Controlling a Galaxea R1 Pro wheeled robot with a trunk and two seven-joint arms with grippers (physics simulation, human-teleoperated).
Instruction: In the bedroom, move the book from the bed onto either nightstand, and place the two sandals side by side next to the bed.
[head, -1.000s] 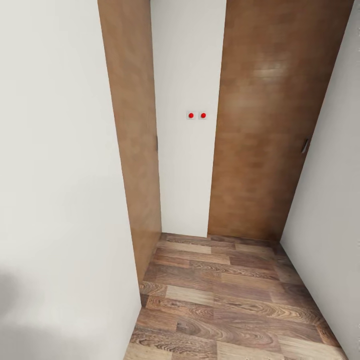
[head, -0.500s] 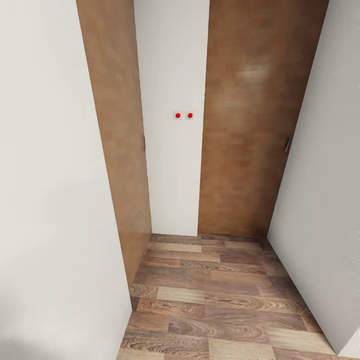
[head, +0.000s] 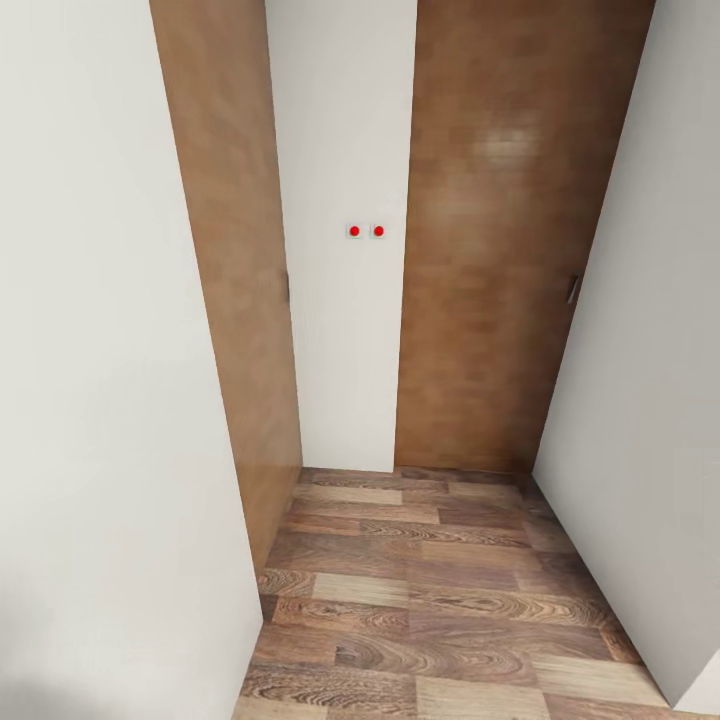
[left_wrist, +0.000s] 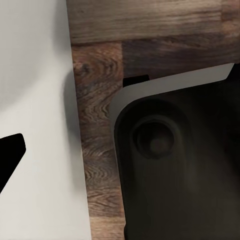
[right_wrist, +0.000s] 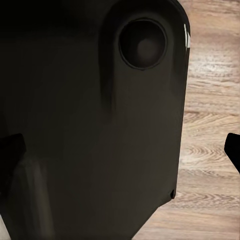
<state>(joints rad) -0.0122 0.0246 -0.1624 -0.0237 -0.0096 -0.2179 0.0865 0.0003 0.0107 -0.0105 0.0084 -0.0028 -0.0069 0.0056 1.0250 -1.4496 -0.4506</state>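
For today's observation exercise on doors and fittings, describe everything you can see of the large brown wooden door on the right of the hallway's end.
The large brown wooden door is a tall, flat panel with a warm, faintly grained wood look and a pale glossy reflection near its top. It stands upright and looks shut, meeting the wood-plank floor at its foot. A small grey handle sits at its right edge, beside the white side wall. Its left edge borders the narrow white wall strip carrying two small switches with red dots.

Two brown doors (head: 500, 260) flank a white wall (head: 345, 330) at twelve o'clock; two red-dotted switches (head: 366, 231) sit on it, above wood floor (head: 430, 600).
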